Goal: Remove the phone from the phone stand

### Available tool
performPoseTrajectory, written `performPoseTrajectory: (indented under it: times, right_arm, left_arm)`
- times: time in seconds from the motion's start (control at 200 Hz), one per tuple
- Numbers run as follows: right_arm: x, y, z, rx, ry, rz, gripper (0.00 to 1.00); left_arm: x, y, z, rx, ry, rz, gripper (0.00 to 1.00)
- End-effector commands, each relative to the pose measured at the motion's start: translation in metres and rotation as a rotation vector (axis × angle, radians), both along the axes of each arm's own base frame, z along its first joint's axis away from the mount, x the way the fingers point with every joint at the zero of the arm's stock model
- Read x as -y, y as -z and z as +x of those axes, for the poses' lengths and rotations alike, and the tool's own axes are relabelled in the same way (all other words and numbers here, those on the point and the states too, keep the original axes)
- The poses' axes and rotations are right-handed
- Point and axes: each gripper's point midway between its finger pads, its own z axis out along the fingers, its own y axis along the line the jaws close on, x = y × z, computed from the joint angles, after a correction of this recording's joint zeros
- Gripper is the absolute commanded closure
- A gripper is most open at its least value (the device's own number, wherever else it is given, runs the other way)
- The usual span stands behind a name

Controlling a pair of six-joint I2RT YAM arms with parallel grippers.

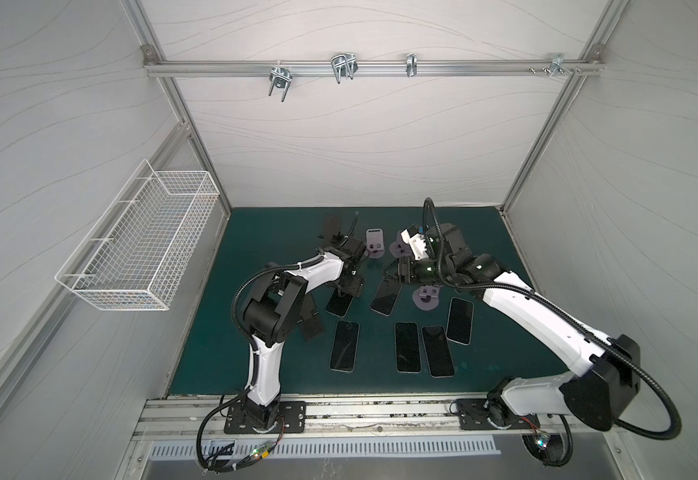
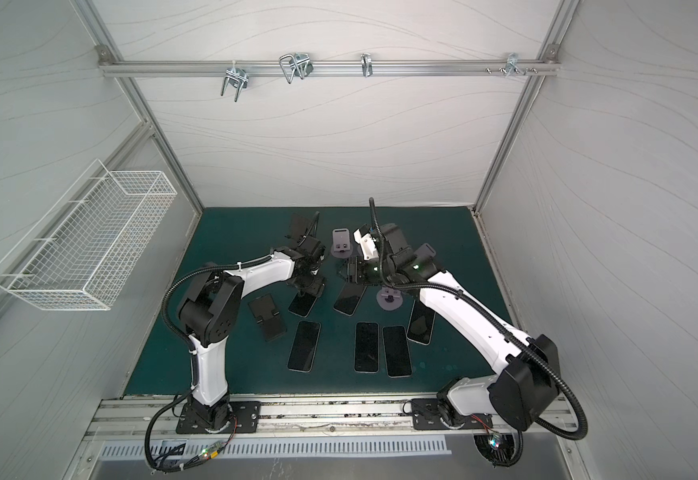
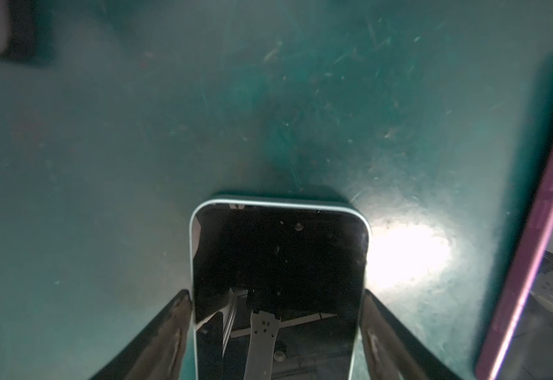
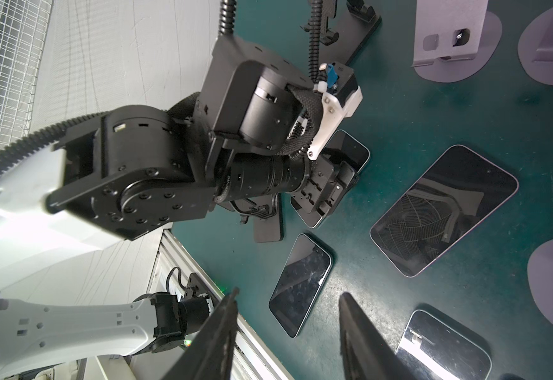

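The left gripper (image 1: 344, 293) is seen in both top views low over the mat (image 1: 214, 353), just at 9 o'clock of the mat's middle. The phone (image 1: 339, 307) is laid flat beneath it, screen up, on no stand. A black stand (image 1: 310, 323) is placed at 8 o'clock of the phone, near it but apart. A lilac stand (image 1: 375, 243) is set upright at 1 o'clock, further back. The right gripper (image 1: 393, 274) is held above the mat at 1 o'clock of the middle, with a second phone (image 1: 386, 298) at its 6 o'clock.

In the left wrist view the phone (image 3: 278, 256) is shown flat on the mat (image 3: 136, 131), flanked at its long edges by the two fingers (image 3: 169, 332). These are spread to the phone's width. Whether its edges are gripped or merely neared cannot be told. The pink rim of the second phone (image 3: 532, 237) is seen well apart.

In the right wrist view the right gripper (image 4: 288, 296) is shown with its fingers (image 4: 222, 335) held moderately apart and nothing caught between them. The left gripper (image 4: 329, 186) is seen down over the phone (image 4: 354, 149), and the second phone (image 4: 443, 210) is laid just beside.
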Motion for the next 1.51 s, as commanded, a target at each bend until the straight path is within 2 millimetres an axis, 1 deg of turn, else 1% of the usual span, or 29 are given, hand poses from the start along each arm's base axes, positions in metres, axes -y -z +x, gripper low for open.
performPoseTrajectory:
  times: [0.0, 0.2, 0.34, 0.475, 0.66, 0.85, 0.925, 1.005, 1.04, 1.15, 1.275, 1.34, 1.405, 1.5]
  right_arm:
    - [0.002, -0.004, -0.001, 0.017, -0.006, 0.012, 0.49]
    - [0.002, -0.006, 0.0, 0.023, -0.001, 0.014, 0.49]
    - [0.003, -0.011, 0.003, 0.036, 0.008, 0.015, 0.47]
    - [0.002, -0.013, 0.006, 0.039, 0.009, 0.012, 0.44]
    - [0.002, -0.019, 0.009, 0.05, 0.016, 0.01, 0.42]
    - [0.008, -0.03, 0.014, 0.089, 0.031, -0.006, 0.41]
    - [0.016, -0.034, 0.02, 0.097, 0.056, -0.004, 0.41]
    - [0.03, -0.034, 0.031, 0.097, 0.1, -0.005, 0.41]
    - [0.039, -0.034, 0.038, 0.097, 0.131, -0.007, 0.41]
    - [0.07, -0.033, 0.063, 0.097, 0.231, -0.012, 0.41]
    - [0.114, -0.034, 0.091, 0.117, 0.373, -0.036, 0.4]
    - [0.136, -0.032, 0.101, 0.125, 0.437, -0.052, 0.39]
    - [0.157, -0.025, 0.108, 0.123, 0.494, -0.073, 0.39]
    - [0.189, -0.007, 0.116, 0.119, 0.575, -0.133, 0.38]
  left_arm:
    - [0.003, -0.007, 0.009, 0.018, -0.011, -0.001, 0.2]
    - [0.004, -0.013, 0.012, 0.03, 0.0, 0.001, 0.2]
    - [0.005, -0.027, 0.018, 0.065, 0.008, -0.007, 0.2]
    - [0.007, -0.047, 0.026, 0.115, 0.02, -0.013, 0.19]
    - [0.01, -0.078, 0.034, 0.185, 0.022, -0.044, 0.19]
    - [0.013, -0.118, 0.041, 0.29, 0.01, -0.103, 0.19]
    - [0.013, -0.137, 0.044, 0.34, 0.004, -0.122, 0.19]
    - [0.009, -0.158, 0.046, 0.41, -0.01, -0.144, 0.19]
    - [0.006, -0.169, 0.047, 0.445, -0.019, -0.159, 0.19]
    - [-0.012, -0.2, 0.046, 0.557, -0.064, -0.216, 0.18]
    - [-0.05, -0.23, 0.044, 0.699, -0.154, -0.255, 0.18]
    - [-0.076, -0.244, 0.043, 0.787, -0.212, -0.253, 0.18]
    - [-0.107, -0.251, 0.038, 0.863, -0.301, -0.241, 0.18]
    - [-0.154, -0.251, 0.026, 0.935, -0.449, -0.25, 0.17]
